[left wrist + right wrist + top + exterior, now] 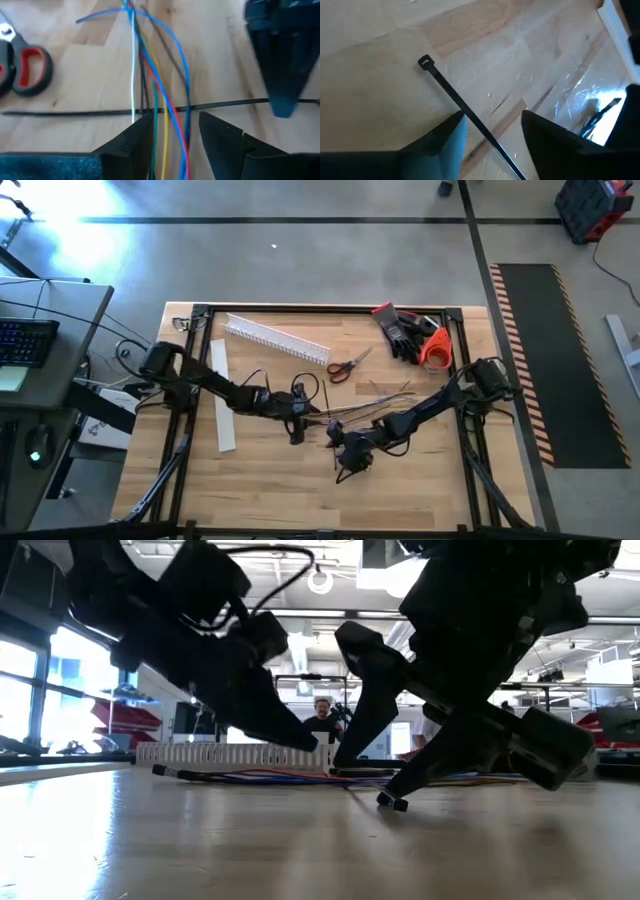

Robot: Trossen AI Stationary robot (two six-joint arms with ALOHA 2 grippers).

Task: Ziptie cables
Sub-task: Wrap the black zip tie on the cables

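The cables [160,75], thin blue, yellow, red, green, white and black wires, lie loose on the wooden table's middle [375,402]. A black ziptie [75,112] lies across them. My left gripper [175,135] is open, low over the table, with the cables running between its fingers. My right gripper [492,125] is just to its right and nearer the front edge [343,460]. It is open, with the ziptie's strap [470,112] passing between its fingers. The ziptie's head [424,62] lies ahead of the fingers. My left gripper stands astride the cables, slanting down from the table's left; I cannot tell whether a finger [135,145] touches them. My right gripper slants down from the right with the strap between its fingers, a gap on both sides. I cannot tell whether it touches. The head end [392,802] slants down to the table.
Red-handled scissors [348,367] lie just beyond the cables. A white slotted duct [275,338] sits at the far left, and a flat white strip [222,395] lies under my left arm. Black gloves [400,330] and an orange roll [436,350] are at the far right. A person [322,718] stands beyond the table.
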